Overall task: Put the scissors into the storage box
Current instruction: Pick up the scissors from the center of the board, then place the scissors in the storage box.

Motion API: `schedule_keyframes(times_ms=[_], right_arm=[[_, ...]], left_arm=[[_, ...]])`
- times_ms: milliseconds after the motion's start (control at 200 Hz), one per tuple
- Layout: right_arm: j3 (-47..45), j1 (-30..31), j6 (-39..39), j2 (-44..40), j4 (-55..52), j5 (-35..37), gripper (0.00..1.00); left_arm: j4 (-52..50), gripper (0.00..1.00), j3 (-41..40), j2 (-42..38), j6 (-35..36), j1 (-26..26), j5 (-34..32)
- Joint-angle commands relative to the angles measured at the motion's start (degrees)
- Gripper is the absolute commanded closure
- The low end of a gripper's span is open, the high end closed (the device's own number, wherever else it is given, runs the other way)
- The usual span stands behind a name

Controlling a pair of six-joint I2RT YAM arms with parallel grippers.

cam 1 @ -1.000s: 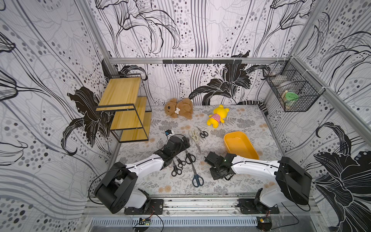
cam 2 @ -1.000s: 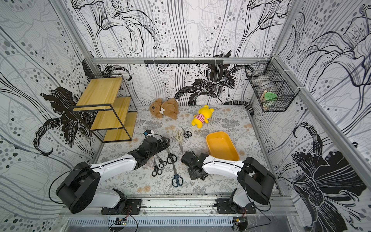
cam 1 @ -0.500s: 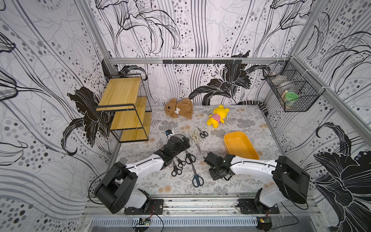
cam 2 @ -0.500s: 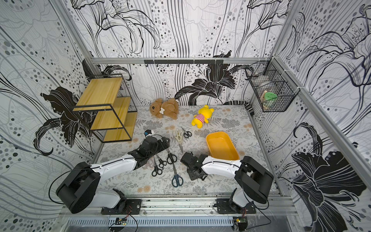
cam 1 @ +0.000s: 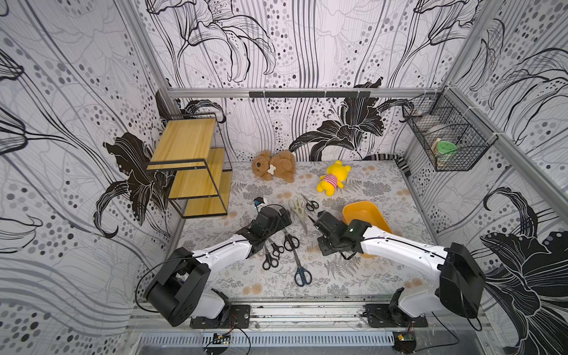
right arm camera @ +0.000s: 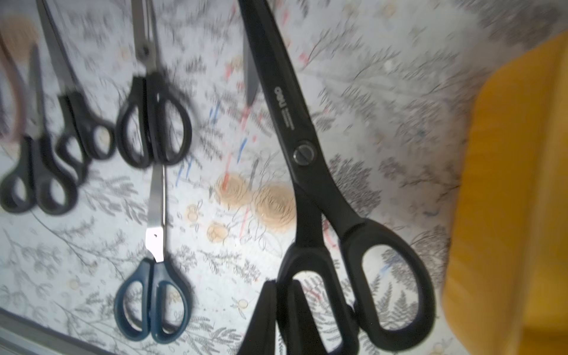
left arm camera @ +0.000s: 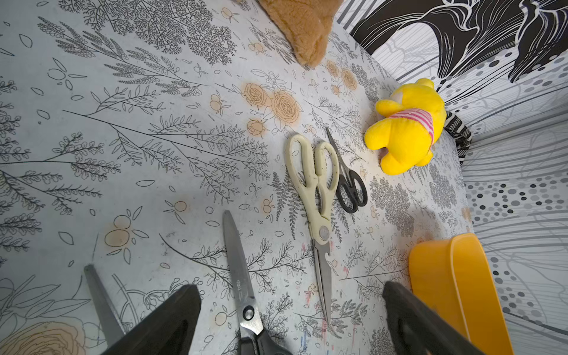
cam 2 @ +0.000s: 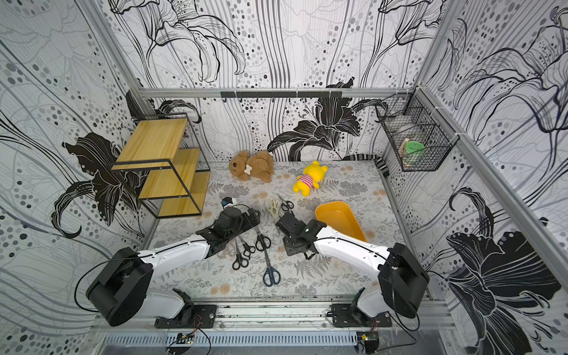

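Clenched on one handle loop of the big matte-black scissors, the right jaws hold it with the blades pointing away from the wrist. Thick plastic looks a surer pinch than thin steel. Whether the pair is clear of the bench I cannot tell. The left jaws stand released, fingers wide apart astride a steel-bladed pair, apparently lined up for a later pick.

Nearest the front edge lies the dark blue pair, flat, its blades pointing toward the far edge. Just beyond it, by the left arm, other black-handled pairs lie close together.

Mid-bench, toward the right edge, sits the storage box, just beside the right arm — so the carry should be short. No scissors show in the part of it the arm leaves visible.

Farther on lie the cream kitchen shears and a small black pair, side by side. Along the far edge rest a brown teddy and a yellow plush bear, well apart from the work.
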Motion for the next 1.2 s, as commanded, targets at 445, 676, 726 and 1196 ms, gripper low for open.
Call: schedule_keyframes(times_ms=[445, 676, 726, 1196], right_arm=[[-3.6, -26.3, -7.9, -8.1, -8.3, 1.5, 1.00], [-9.2, -30.7, -8.2, -7.1, -5.0, -3.2, 1.00], [-10.1, -30.7, -8.2, -6.3, -4.0, -5.0, 1.00], [-11.3, -30.7, -7.2, 3.3, 4.0, -11.3, 0.96]], left_arm=[[0.5, 0.03, 0.9, 1.6, 1.8, 0.0, 2.5], [0.4, 0.03, 0.7, 1.6, 2.7, 0.1, 2.0], [0.4, 0.03, 0.6, 1.7, 2.7, 0.1, 2.0], [0.4, 0.03, 0.0, 1.7, 2.5, 0.1, 1.8]])
